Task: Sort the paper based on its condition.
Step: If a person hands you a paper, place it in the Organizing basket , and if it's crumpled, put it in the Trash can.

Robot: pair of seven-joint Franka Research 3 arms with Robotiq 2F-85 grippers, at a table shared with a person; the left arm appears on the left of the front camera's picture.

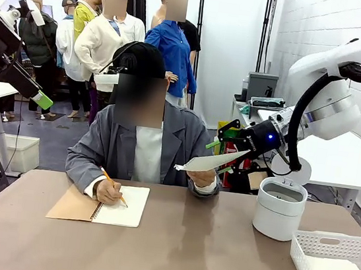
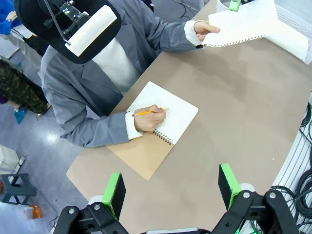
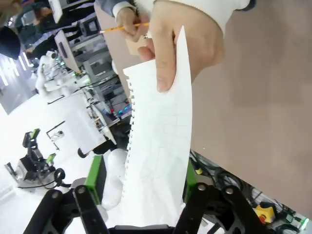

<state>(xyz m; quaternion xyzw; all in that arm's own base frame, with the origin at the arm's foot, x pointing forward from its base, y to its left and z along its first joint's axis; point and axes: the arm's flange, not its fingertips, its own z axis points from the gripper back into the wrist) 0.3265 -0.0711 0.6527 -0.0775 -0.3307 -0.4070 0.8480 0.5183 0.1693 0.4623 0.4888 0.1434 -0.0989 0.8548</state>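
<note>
**Front view.** The table [image 1: 217, 260] is a smooth brown slab with a broad bare stretch down its middle. Room tightens on the right, where a round white plastic tub [image 1: 279, 208] stands toward the far edge and a white mesh basket [image 1: 333, 265] fills the near corner. On the left lies an open spiral notebook [image 1: 121, 206], in which the person writes with a pencil [image 1: 113, 185]. The person's free hand [image 1: 203, 178] holds the paper [image 1: 210, 161] up over the far edge. The thin sheet shows almost edge-on, its long axis climbing from that hand toward the right gripper [image 1: 221, 157], whose green pads sit above and below its tip. The left gripper [image 1: 39, 98] hangs high at the left, well clear of the table.

**Left wrist view.** The left gripper [image 2: 172, 187] has its fingers spread wide with nothing between them, above bare tabletop near the edge. The notebook [image 2: 165, 114] lies slantwise beyond, white page beside tan cover. Farther off, the paper [image 2: 243, 24] lies nearly flat in the free hand [image 2: 204, 29], just beside the basket [image 2: 292, 36].

**Right wrist view.** The paper [image 3: 161, 141] runs lengthwise up the picture, a smooth flat sheet with torn holes along one edge, pinched at the top by the free hand [image 3: 183, 44]. The right gripper [image 3: 142, 175] is partly open around its lower end. One pad stands apart from the holed edge, the other just beside the opposite edge, and neither is clamped.
</note>
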